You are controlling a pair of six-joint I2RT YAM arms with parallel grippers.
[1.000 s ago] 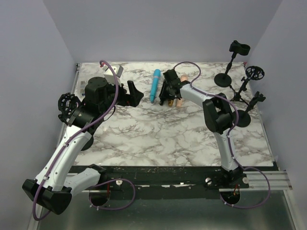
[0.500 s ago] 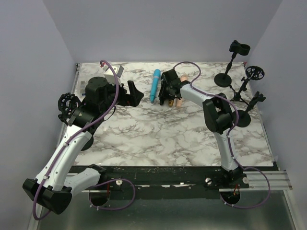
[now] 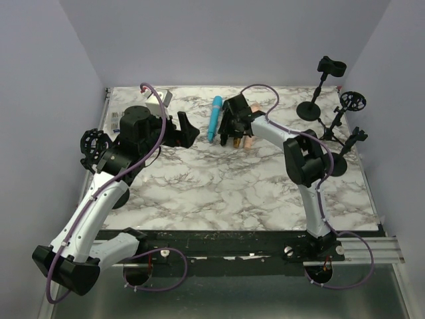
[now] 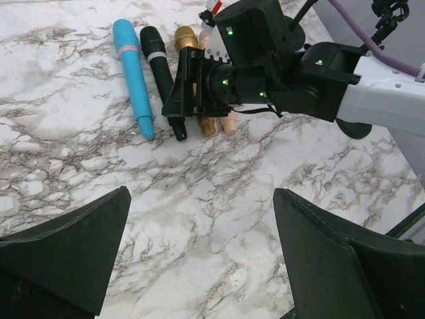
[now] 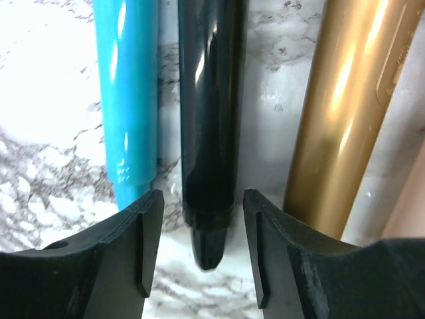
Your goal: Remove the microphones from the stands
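Several microphones lie side by side on the marble table: a blue one [image 4: 133, 76], a black one [image 4: 158, 63], a gold one [image 4: 186, 40] and a pinkish one [image 5: 408, 206]. My right gripper [image 5: 202, 252] is low over the tail end of the black microphone [image 5: 209, 119], jaws open, with a gap on each side of it. The blue microphone [image 5: 129, 93] lies just to its left and the gold one [image 5: 339, 119] to its right. An empty stand [image 3: 317, 90] is at the back right. My left gripper [image 4: 202, 252] hangs wide open over bare table, nothing between its fingers.
Two more black stands [image 3: 339, 116] [image 3: 345, 154] are near the right edge. A black ring-shaped mount [image 3: 93, 143] sits at the left edge, and a small white box [image 3: 159, 100] at the back left. Grey walls close in three sides.
The right gripper's jaws have spread apart from the black microphone, which stays lying on the table. The left arm has barely moved.
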